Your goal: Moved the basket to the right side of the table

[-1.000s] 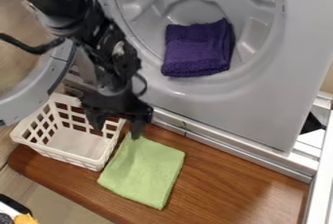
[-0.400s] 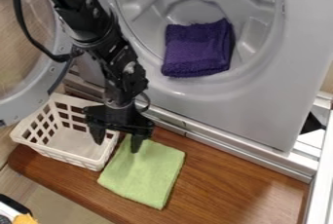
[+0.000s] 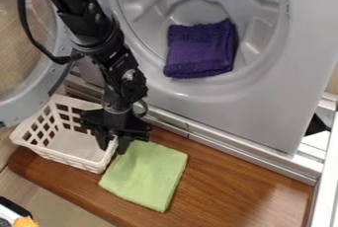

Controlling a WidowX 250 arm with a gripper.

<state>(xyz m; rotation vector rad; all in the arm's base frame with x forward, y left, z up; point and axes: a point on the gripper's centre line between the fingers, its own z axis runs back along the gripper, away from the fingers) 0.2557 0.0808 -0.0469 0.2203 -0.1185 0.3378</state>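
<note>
The black gripper (image 3: 113, 149) is over the right wall of the basket, one finger on the inner side and one on the outer side, shut on that wall. The white plastic basket (image 3: 71, 143) with slotted sides stands upright at the left end of the wooden table (image 3: 228, 184). Part of its back right corner is hidden behind the gripper. A folded green cloth (image 3: 147, 174) lies flat on the table just right of the basket, below the gripper.
Behind the table is a grey washer front (image 3: 264, 107) with a purple cloth (image 3: 201, 49) in its drum. Its round open door (image 3: 26, 103) hangs at the left, near the basket. A white frame edge (image 3: 324, 184) borders the right.
Since the earlier frames the gripper has shifted slightly left and down, and its fingers have come together around the basket's right wall. The basket and cloths have not moved.
</note>
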